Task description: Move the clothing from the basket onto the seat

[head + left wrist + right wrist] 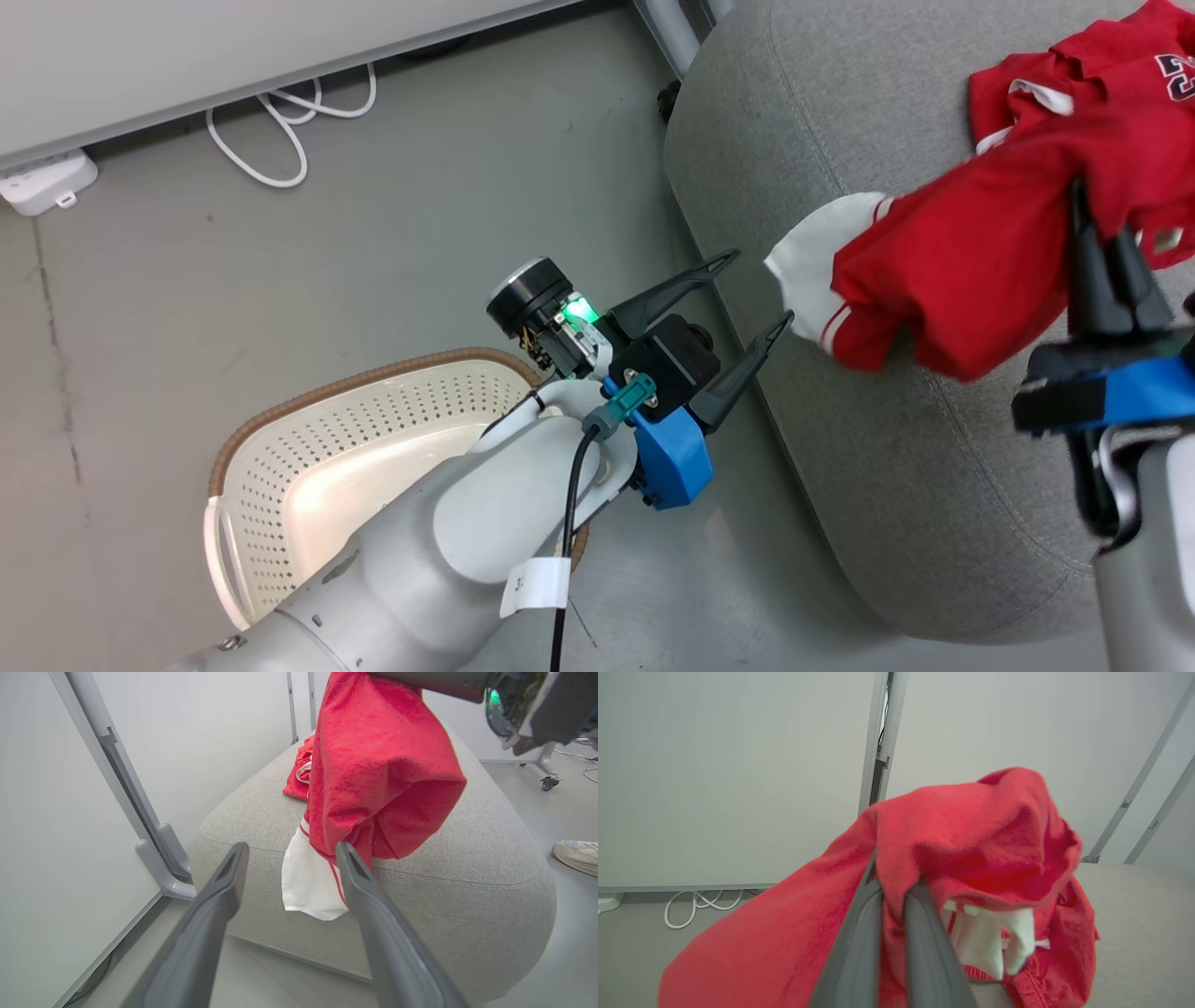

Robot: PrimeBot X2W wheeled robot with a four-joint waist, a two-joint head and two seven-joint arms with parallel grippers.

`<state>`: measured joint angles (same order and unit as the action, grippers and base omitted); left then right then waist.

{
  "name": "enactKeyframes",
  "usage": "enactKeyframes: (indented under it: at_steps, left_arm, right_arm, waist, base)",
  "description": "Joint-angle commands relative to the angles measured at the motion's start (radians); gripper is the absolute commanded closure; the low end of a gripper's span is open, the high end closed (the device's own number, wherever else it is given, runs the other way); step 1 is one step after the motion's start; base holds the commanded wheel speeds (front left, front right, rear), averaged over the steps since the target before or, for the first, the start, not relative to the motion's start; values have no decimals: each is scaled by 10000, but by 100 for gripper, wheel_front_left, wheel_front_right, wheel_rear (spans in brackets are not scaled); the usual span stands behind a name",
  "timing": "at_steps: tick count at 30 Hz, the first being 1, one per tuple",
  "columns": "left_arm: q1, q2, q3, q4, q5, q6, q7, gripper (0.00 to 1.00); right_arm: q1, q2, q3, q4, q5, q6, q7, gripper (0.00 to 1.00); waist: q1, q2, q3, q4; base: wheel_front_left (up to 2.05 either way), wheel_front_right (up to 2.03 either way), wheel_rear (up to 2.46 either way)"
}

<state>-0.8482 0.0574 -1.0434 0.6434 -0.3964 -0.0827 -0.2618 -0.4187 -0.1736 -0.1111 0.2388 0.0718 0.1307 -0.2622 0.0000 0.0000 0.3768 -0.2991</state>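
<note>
A red garment with white lining [952, 280] hangs from my right gripper [1102, 238], which is shut on its fabric above the grey seat [794, 121]. Its white end droops over the seat's left edge. In the right wrist view the red fabric [971, 830] drapes over my closed fingers [859, 942]. Another red garment with a number print [1120, 75] lies on the seat at the far right. My left gripper [752, 299] is open beside the seat's edge, over the floor between it and the cream basket [373, 411]. In the left wrist view its fingers [224, 882] frame the hanging clothing [378, 774].
A white cable [289, 121] and a white power strip [47, 182] lie on the grey floor by the wall. Metal frame legs [154, 844] stand behind the seat. A person's shoe [577, 856] rests on the floor to the right of the seat in the left wrist view.
</note>
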Motion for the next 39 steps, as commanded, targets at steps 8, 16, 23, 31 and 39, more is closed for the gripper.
enactKeyframes:
  at_steps: [8, 16, 23, 31, 39]
  left_arm:
    - [-522, 220, 186, -83, 214, 138, -46, 0]
    - [-1138, 552, 132, -261, 473, 219, 71, 0]
    - [-1596, 796, 74, -621, 692, 310, 203, 0]
    - [-1856, 961, -32, -942, 798, 378, 312, 0]
    - [-1891, 1256, -108, -1277, 793, 457, 538, 0]
  right_arm:
    - [-1913, -1130, -284, -606, 121, 1, -41, 100]
    - [-3998, -2572, -1830, -657, 126, -1, -40, 100]
    - [-4847, -3553, -3371, 440, 229, 1, -38, 100]
    - [-4499, -3416, -4000, 2198, -322, 1, -39, 100]
    - [-4939, -2835, -4126, 4025, -803, 1, -38, 100]
  waist:
    - [0, 0, 840, -27]
    - [0, 0, 2084, -62]
    - [0, 0, 3006, -4]
    - [0, 0, 3545, 65]
    - [0, 0, 3864, 77]
  base:
    - [0, 0, 0]
    - [0, 0, 0]
    - [0, 0, 0]
    - [0, 0, 0]
    - [0, 0, 0]
